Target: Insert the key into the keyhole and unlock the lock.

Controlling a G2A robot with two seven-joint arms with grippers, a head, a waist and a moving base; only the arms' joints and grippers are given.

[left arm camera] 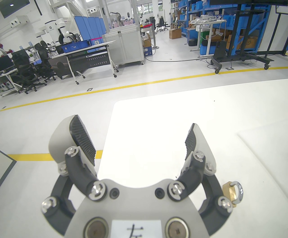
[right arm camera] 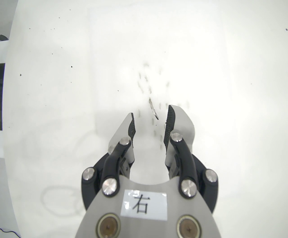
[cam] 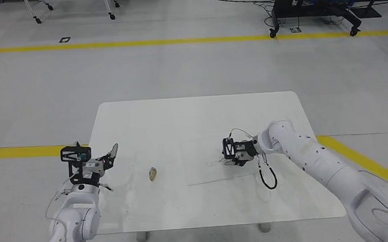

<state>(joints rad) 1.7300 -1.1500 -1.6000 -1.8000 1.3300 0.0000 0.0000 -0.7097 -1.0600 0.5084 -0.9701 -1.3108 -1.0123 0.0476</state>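
A small brass padlock (cam: 153, 173) with a silver shackle lies on the white table (cam: 194, 121), left of centre near the front. In the left wrist view the padlock (left arm camera: 232, 193) sits beside my left gripper (left arm camera: 137, 135), which is open and holds nothing, hovering over the table's left edge (cam: 109, 156). A thin metal key (right arm camera: 153, 108) lies flat on the table just beyond the tips of my right gripper (right arm camera: 150, 116). That gripper is open, pointing down at the table right of centre (cam: 228, 150), with the key not between its pads.
A thin white sheet (cam: 217, 176) lies on the table under the right gripper's area. A black cable (cam: 267, 176) loops from the right wrist over the table. Yellow floor lines (cam: 176, 40) and wheeled racks (cam: 314, 7) lie beyond the table.
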